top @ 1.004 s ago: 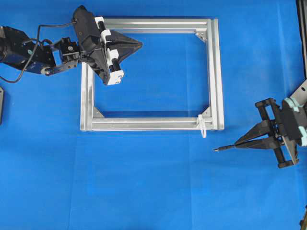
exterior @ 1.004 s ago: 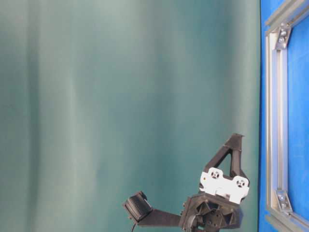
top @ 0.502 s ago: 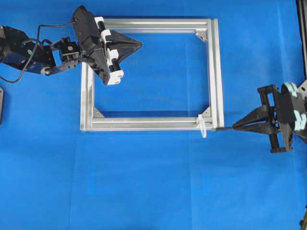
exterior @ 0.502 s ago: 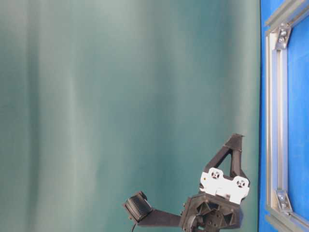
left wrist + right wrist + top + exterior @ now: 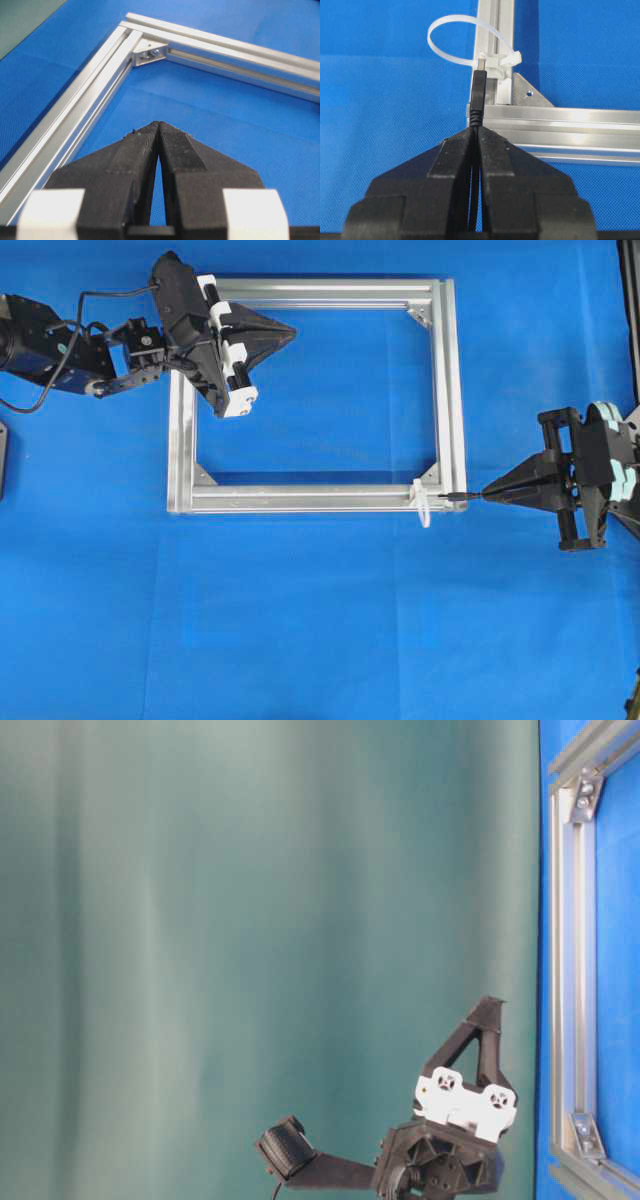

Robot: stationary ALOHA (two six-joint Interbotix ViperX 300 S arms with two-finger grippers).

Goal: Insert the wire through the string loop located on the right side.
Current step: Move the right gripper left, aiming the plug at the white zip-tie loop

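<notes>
Right gripper: pinched on the wire, plug tip just beside the cable-tie string loop, near the aluminium frame's near right corner, not yet inside the loop. Left gripper: fingers pressed together, holding nothing, above the frame's far left corner. Blue bench cloth underneath.

— What do you see from table height?

— A plain teal backdrop, mostly. The left gripper hangs above the blue table, black fingers pressed together, white blocks behind them.

— And on the table?

— The aluminium frame, lying flat, with two corner brackets inside it.
</notes>
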